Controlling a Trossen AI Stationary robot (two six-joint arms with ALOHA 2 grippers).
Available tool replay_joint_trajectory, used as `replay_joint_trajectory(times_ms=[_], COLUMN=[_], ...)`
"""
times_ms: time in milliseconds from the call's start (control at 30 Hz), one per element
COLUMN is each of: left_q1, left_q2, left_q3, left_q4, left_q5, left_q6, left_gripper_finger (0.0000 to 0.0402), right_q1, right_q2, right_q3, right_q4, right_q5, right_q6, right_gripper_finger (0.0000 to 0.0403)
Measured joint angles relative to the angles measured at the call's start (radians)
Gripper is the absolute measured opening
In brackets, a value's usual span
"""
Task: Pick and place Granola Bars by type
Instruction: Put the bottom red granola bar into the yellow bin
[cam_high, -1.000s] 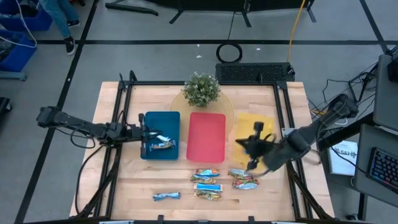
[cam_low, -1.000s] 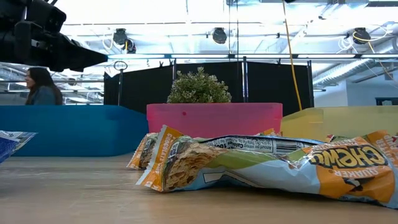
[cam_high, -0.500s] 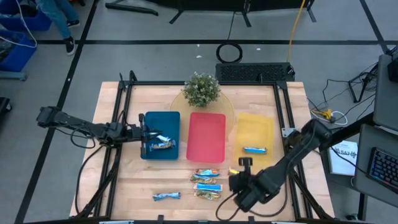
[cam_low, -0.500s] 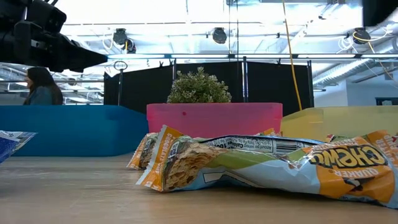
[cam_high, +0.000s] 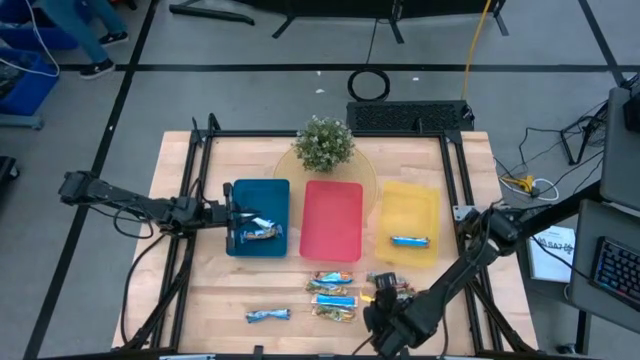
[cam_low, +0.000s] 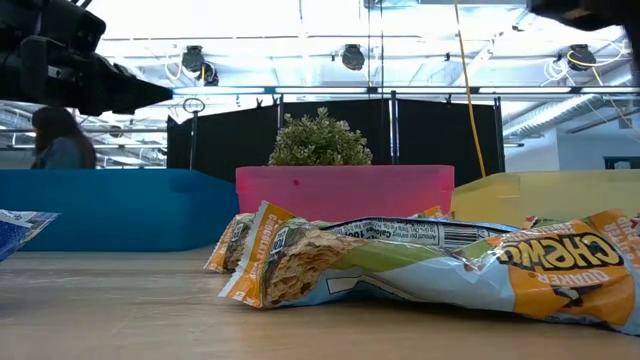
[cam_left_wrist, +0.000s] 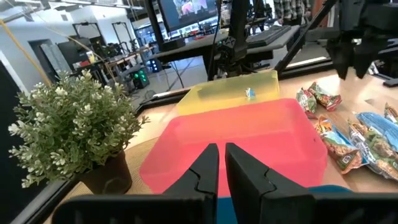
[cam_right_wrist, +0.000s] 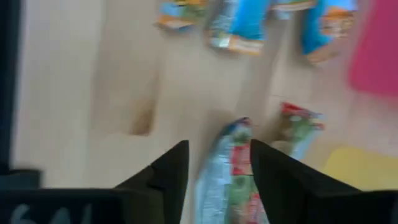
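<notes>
The Granola Bars (cam_high: 335, 297) left to sort lie bunched on the bare wood ahead of the trays, one off to the side alone, with two already on the blue tray (cam_high: 258, 200) and one on the yellow tray (cam_high: 410, 210). The right gripper (cam_right_wrist: 219, 163) hangs directly over the red-and-green wrapped bar (cam_right_wrist: 231, 168) at the right end of the bunch, its fingers spread to either side of the wrapper and not yet closed on anything. The wrapper is crinkled and slick, and a second bar of the same colours (cam_right_wrist: 300, 127) lies just beyond it, so a descent slightly off line could pinch only loose foil or nudge the neighbour; the wrist view is smeared, so the bar's exact alignment is uncertain. The left gripper (cam_left_wrist: 221, 163), pinched shut and apparently empty, waits over the blue tray.
</notes>
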Motion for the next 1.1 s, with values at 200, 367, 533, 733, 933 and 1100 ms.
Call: replay_joint_trajectory(times_ms=[200,367,533,733,933,1100], left_q1=[0.0,0.0,0.0,0.0,0.0,0.0], left_q2=[0.0,0.0,0.0,0.0,0.0,0.0], left_q3=[0.0,0.0,0.0,0.0,0.0,0.0], left_q4=[-0.001,-0.01,-0.013,-0.019,-0.021,-0.022], left_q5=[0.0,0.0,0.0,0.0,0.0,0.0], left_q6=[-0.006,-0.008,0.001,0.021,0.021,0.021], left_gripper_finger=[0.0035,0.0035,0.0035,0.0035,0.0035,0.0035], right_q1=[-0.001,-0.005,-0.007,-0.015,-0.026,-0.03], right_q2=[0.003,0.002,0.002,-0.006,-0.014,-0.052], right_q3=[-0.059,-0.15,-0.239,-0.307,-0.309,-0.314], right_q4=[0.041,0.088,0.186,0.294,0.37,0.399], right_q5=[0.026,0.022,0.003,0.003,-0.018,-0.035], right_q6=[0.021,0.084,0.118,0.112,0.096,0.099], right_gripper_finger=[0.0177,0.0173,0.0172,0.0159,0.0112,0.0046])
